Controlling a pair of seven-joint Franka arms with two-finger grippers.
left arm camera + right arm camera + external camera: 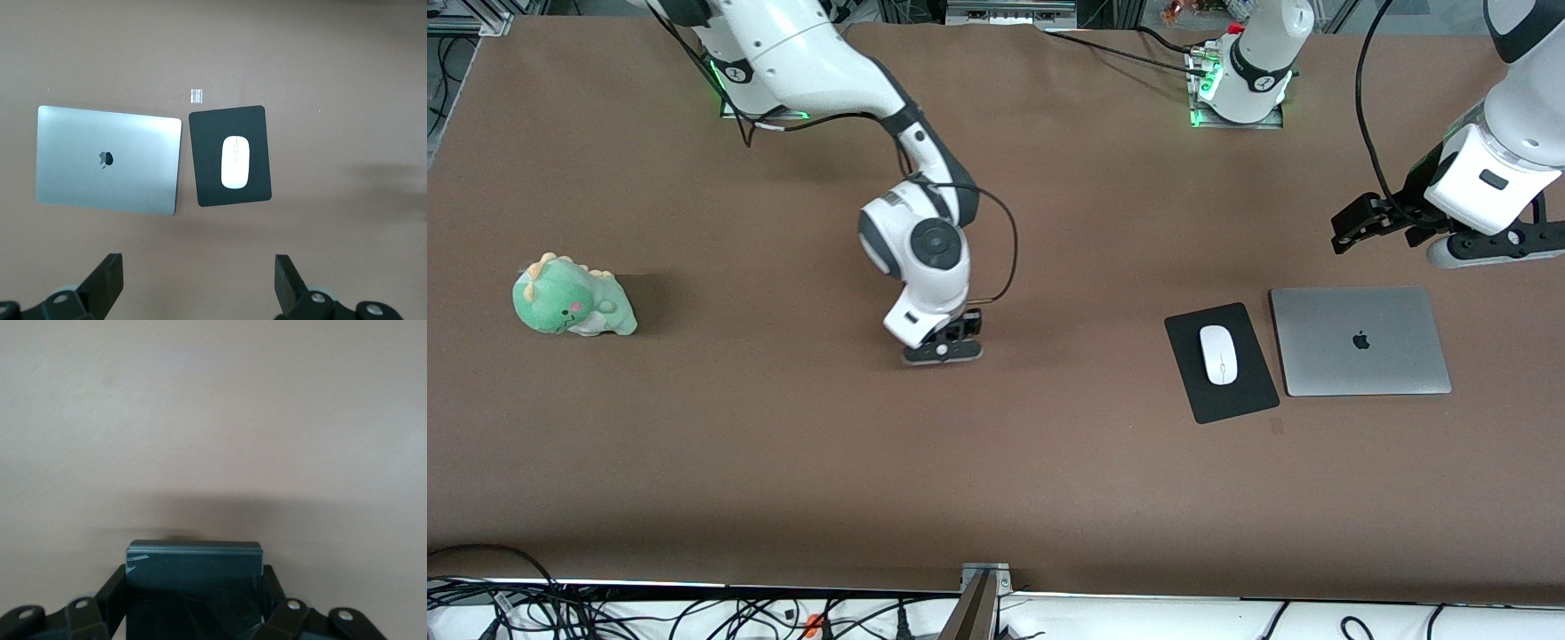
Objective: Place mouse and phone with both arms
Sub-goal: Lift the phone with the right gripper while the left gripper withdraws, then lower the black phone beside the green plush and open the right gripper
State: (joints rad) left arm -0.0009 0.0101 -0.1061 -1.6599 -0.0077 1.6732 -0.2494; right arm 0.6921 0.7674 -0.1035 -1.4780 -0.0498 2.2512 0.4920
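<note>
- The right pincer (945, 348) is sitting low at the middle of the tabletop (783, 444), clenching the phone (193, 563); the right wrist view is showing the dark slab gripped by its two sides between the black fingers (110, 597), while the front view is hiding it under the wrist.
- Judging from that hold, the phone is looking prone to slipping or tilting in the grip if it is being lifted fast, since only its edges are being pinched.
- The mouse (1218, 354) is lying on the black mouse pad (1232, 396), just beside the closed silver laptop (1359, 340), toward the left arm's end.
- The left pincer (200, 287) is waiting released, hanging above that end of the tabletop with the mouse in its wrist view.
- A descent drifting sideways is risking a finger striking the laptop's edge or dragging the pad; the glossy shell is also likely to be slippery.
- A green plush dinosaur (572, 298) is sitting well apart toward the right arm's end, blocking nothing.
- A small pale tag (196, 96) is lying near the pad.
</note>
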